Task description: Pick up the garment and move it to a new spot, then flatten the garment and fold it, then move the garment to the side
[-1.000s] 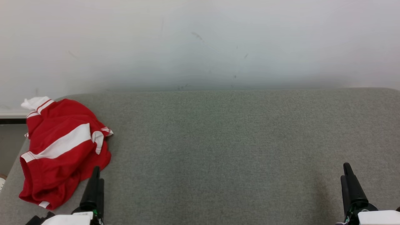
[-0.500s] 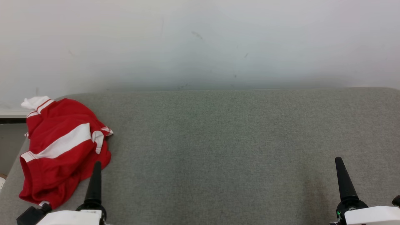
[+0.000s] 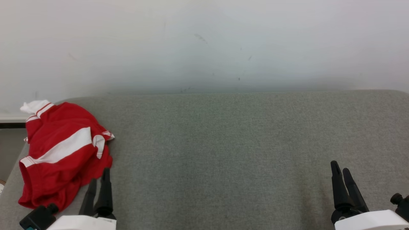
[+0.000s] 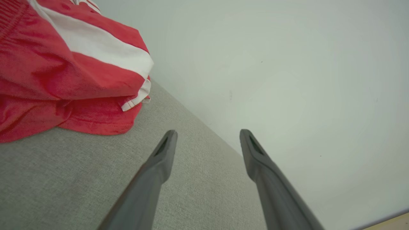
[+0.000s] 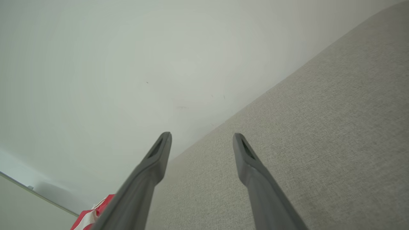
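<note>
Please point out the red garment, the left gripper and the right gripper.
red garment [image 3: 60,148], head view, on its white stripe.
left gripper [image 3: 99,175], head view, between its fingertips.
right gripper [image 3: 340,166], head view, between its fingertips.

Over the last second both grippers rolled at the wrist. Each had shown as one dark finger in the head view. By now the left gripper [image 3: 99,175] and the right gripper [image 3: 340,166] each showed two fingers spread apart. The left had drifted slightly right, and the right had shifted left.
</note>
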